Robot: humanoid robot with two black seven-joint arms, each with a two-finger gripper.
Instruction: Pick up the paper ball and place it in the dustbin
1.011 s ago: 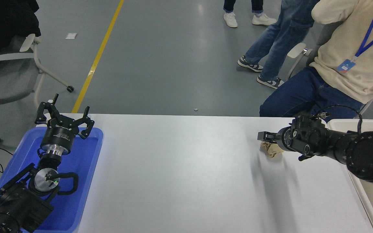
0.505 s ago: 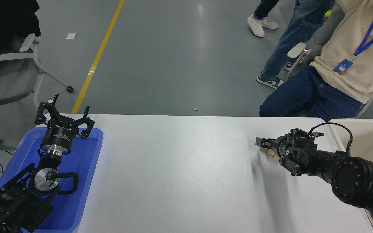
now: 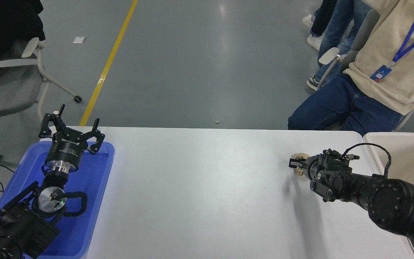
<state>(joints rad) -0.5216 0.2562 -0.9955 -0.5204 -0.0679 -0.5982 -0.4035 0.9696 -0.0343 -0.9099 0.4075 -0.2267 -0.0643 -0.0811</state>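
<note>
Right gripper [image 3: 295,164] is clamping the ball [image 3: 299,158], fingers closed around it. Versus 0.5 s ago: the gripper is sitting a touch further right and further from the camera, and the ball is now peeking out above and just past the fingertips instead of being tucked under them. A second ago the ball was lying on the table [image 3: 199,194] below the wrist; now it is riding at the gripper tip. Cannot tell whether it is clear of the table.

Ball orientation: mostly hidden by the fingers, only a small tan lump showing, so no readable long axis or pointing direction. It is a crumpled wad.

Right arm is reaching in from the lower right, gripper pointing left across the table. Bin [image 3: 401,154] is behind the gripper, on the wrist side, at the table's right edge, near but apart from the ball.

Left gripper [image 3: 71,132] is parked far to the left over the tray [image 3: 95,201], fingers spread, holding nothing, same as before.

Seated person [image 3: 383,68] is beyond the gripper, past the table's far edge.
</note>
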